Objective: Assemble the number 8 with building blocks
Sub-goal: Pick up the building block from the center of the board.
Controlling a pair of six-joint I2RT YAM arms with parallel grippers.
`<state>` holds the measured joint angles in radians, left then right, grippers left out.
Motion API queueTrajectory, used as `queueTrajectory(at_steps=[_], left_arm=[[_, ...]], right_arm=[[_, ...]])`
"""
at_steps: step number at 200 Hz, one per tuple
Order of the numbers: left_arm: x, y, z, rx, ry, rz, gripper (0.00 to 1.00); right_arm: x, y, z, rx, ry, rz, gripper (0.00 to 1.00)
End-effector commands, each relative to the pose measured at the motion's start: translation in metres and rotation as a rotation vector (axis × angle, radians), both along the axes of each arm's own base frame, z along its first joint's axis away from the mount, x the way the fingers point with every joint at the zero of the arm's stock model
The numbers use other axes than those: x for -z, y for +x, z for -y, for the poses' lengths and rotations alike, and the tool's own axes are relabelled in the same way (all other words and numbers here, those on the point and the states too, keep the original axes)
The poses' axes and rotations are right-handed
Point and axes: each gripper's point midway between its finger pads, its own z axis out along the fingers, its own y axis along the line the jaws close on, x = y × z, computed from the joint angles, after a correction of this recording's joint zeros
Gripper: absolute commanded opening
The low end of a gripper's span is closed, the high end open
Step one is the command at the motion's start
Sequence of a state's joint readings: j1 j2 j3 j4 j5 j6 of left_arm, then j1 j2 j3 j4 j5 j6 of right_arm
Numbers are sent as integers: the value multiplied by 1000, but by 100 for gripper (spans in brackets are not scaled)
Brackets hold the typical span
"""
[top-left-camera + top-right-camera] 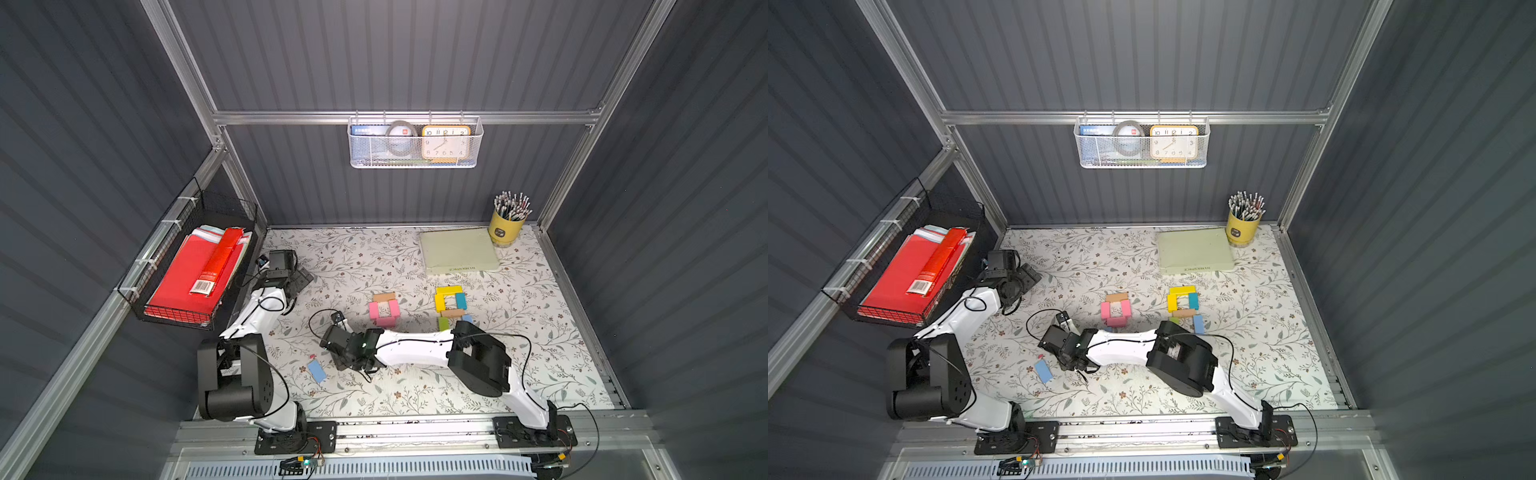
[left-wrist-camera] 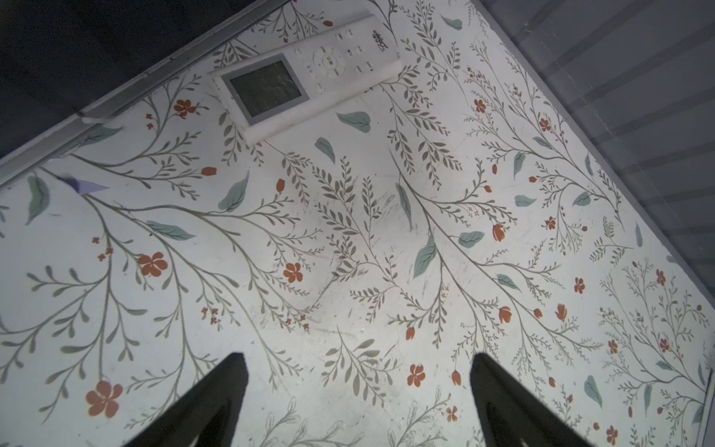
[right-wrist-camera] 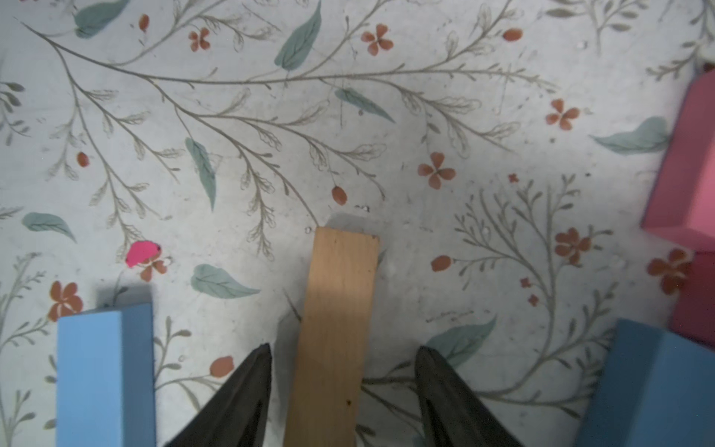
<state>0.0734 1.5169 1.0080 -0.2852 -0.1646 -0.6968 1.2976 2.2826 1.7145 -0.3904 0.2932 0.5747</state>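
**What only the wrist views show**

In both top views the floral-patterned tabletop (image 1: 415, 395) bears a pink-and-tan square of wooden bricks (image 1: 383, 309), a yellow, teal and tan square (image 1: 450, 300) beside it, and a loose flat blue brick (image 1: 317, 370); only the right wrist view shows a plain tan wooden brick (image 3: 336, 302) lying untouched between the parted fingers of the right gripper (image 3: 343, 347); only the left wrist view shows the left gripper (image 2: 358, 354) spread wide over bare cloth, and a white remote control (image 2: 309, 73).
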Motion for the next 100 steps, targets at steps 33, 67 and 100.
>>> queueTrajectory(at_steps=[33, 67, 100], left_arm=[[7, 1, 1, 36, 7, -13, 94], [8, 0, 1, 40, 6, -17, 94], [8, -1, 2, 48, 7, -17, 94]], right_arm=[[8, 4, -2, -17, -66, 16, 48], [13, 3, -2, -25, -76, 8, 39], [10, 5, 0, -11, -80, 21, 25]])
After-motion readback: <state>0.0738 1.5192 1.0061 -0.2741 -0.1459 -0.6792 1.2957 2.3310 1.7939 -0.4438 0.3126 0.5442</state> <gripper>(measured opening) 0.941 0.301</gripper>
